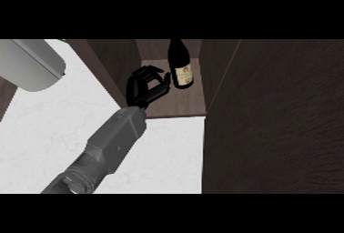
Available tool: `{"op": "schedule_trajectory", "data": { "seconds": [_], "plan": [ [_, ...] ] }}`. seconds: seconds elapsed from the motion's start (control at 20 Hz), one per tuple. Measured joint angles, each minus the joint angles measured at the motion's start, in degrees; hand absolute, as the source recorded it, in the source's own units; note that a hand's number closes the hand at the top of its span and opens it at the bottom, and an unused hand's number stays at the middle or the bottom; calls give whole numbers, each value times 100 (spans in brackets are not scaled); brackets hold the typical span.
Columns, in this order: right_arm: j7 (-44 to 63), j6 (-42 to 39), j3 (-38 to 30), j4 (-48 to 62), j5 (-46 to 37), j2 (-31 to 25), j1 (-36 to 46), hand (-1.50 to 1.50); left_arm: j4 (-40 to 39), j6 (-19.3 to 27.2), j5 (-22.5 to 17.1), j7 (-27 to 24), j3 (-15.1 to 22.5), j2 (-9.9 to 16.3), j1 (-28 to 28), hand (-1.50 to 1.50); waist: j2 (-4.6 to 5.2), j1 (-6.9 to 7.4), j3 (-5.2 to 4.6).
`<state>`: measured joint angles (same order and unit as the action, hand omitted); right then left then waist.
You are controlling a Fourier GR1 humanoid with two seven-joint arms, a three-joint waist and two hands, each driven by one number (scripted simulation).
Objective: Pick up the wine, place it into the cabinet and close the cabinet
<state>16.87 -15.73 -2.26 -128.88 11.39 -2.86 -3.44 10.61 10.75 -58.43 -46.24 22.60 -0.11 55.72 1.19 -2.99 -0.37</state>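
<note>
Grey forearm (107, 148) fills the lower middle of the head view, rising from the bottom edge over the white counter (47, 123) to a black hand (146, 86) inside the cabinet (178, 102). Which arm this is cannot be settled from the view; it enters left of centre, so it looks like the left. The hand's fingers are curled half-closed, holding nothing, just beside the wine bottle (180, 63), which stands upright on the cabinet shelf, apparently already placed. The risk now is the way out: a finger or the thumb sits so near the bottle that a sideways pull could clip it and tip it over. The dark cabinet door (275, 118) stands open on the right; swinging it shut before the arm is clear would trap the forearm. A grey rounded object (33, 63) sits at upper left.
</note>
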Motion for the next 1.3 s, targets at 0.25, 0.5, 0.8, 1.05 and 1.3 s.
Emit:
{"op": "schedule_trajectory", "data": {
  "seconds": [0.25,0.5,0.8,1.05,1.3],
  "plan": [
    [-49,-29,42,-90,-65,16,-150,-150,96,-149,143,-267,38,0,-37,-150,19,29,-26],
    [51,26,80,-272,-90,40,-231,-150,420,-126,282,-281,167,-2,-172,-150,-3,122,-37],
    [186,71,35,-325,-104,3,-234,-150,1127,178,464,-159,394,11,-522,-150,-75,269,-14],
    [228,115,75,-314,-150,38,-226,-150,2343,371,717,237,747,207,-1155,-150,-144,397,15],
    [288,191,148,-370,-249,88,-198,-150,4108,718,985,839,1188,721,-1949,-150,-181,466,33]
  ]
}}
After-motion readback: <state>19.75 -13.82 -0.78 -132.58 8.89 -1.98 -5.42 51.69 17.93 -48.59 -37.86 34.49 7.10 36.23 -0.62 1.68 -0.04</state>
